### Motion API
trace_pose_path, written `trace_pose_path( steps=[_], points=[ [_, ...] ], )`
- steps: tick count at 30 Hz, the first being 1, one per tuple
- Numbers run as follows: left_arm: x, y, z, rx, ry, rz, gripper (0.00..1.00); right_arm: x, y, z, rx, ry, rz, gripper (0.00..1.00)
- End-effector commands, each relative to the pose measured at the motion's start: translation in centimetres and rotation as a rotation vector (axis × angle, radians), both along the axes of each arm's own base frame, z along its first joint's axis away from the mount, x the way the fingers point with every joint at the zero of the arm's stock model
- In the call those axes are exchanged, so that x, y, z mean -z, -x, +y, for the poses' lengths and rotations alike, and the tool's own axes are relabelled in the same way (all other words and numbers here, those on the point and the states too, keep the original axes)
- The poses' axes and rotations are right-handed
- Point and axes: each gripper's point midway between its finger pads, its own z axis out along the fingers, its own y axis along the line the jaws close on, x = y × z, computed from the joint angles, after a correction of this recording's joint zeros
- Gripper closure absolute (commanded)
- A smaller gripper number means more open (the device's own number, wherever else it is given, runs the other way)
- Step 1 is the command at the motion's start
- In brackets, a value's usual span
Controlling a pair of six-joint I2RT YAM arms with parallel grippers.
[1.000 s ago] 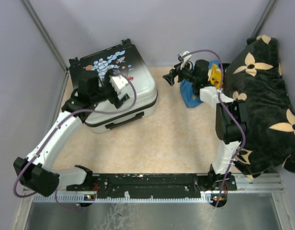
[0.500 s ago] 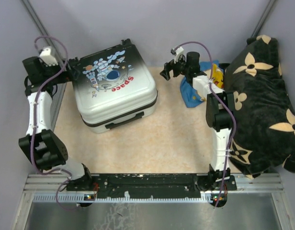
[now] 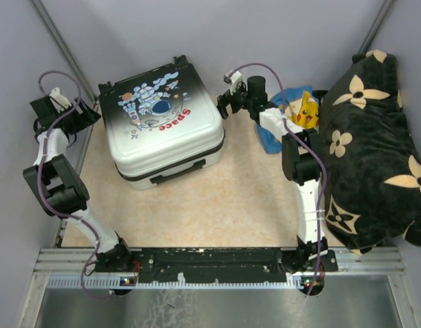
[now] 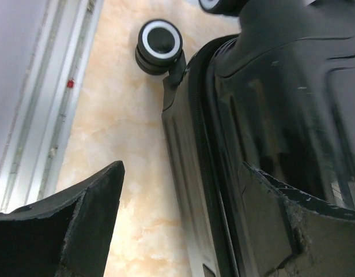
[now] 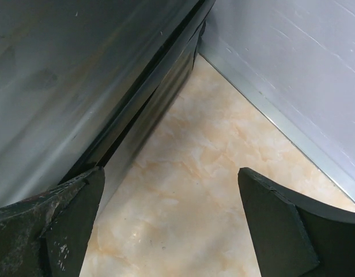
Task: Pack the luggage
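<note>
The luggage (image 3: 163, 130), a white-to-black hard-shell suitcase with an astronaut print and red "Space", lies shut and flat at the back left. My left gripper (image 3: 91, 113) is open at its left back corner. In the left wrist view (image 4: 183, 231) the jaws straddle the suitcase's dark side edge (image 4: 264, 104), one finger over the floor, with a black wheel (image 4: 159, 40) ahead. My right gripper (image 3: 224, 104) is open at the suitcase's right side. In the right wrist view (image 5: 172, 225) the shell (image 5: 68, 63) is beside the left finger, with bare floor between the jaws.
A yellow plush toy (image 3: 306, 109) and a blue cloth (image 3: 270, 137) lie behind the right arm. A big black flower-patterned cushion (image 3: 374, 150) fills the right side. Grey walls (image 5: 293, 69) close in at the back and the sides.
My left arm has swung off the top of the suitcase to its left back corner. My right gripper has moved left, from beside the blue cloth to the suitcase's right side.
</note>
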Motion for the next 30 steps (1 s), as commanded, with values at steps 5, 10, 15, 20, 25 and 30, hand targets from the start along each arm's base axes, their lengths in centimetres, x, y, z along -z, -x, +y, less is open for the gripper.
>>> trace_pose_path(
  steps=[5,10,15,20,25,30],
  points=[
    [2.1,-4.1,-7.8,0.349,0.03,-0.027,0.2,-3.5,3.1,3.0,-0.133,0.025,-0.152,0.01],
    [2.6,-3.8,-16.9,0.571,0.014,-0.039,0.2,-3.1,5.6,1.0,-0.102,0.076,-0.139,0.01],
    [3.5,-3.4,-24.3,0.711,0.034,-0.045,0.21,-3.2,7.8,-2.8,-0.037,0.102,-0.129,0.01],
    [4.0,-2.8,-29.7,0.765,0.098,-0.023,0.21,-2.8,8.9,-6.1,0.055,0.133,-0.101,0.01],
    [4.2,0.3,-34.2,0.812,0.128,-0.01,0.2,-2.6,7.6,-8.7,0.17,0.129,-0.077,0.01],
    [4.9,1.7,-35.4,0.805,0.096,0.007,0.19,-3.2,6.8,-10.3,0.221,0.131,-0.085,0.01]
  ],
)
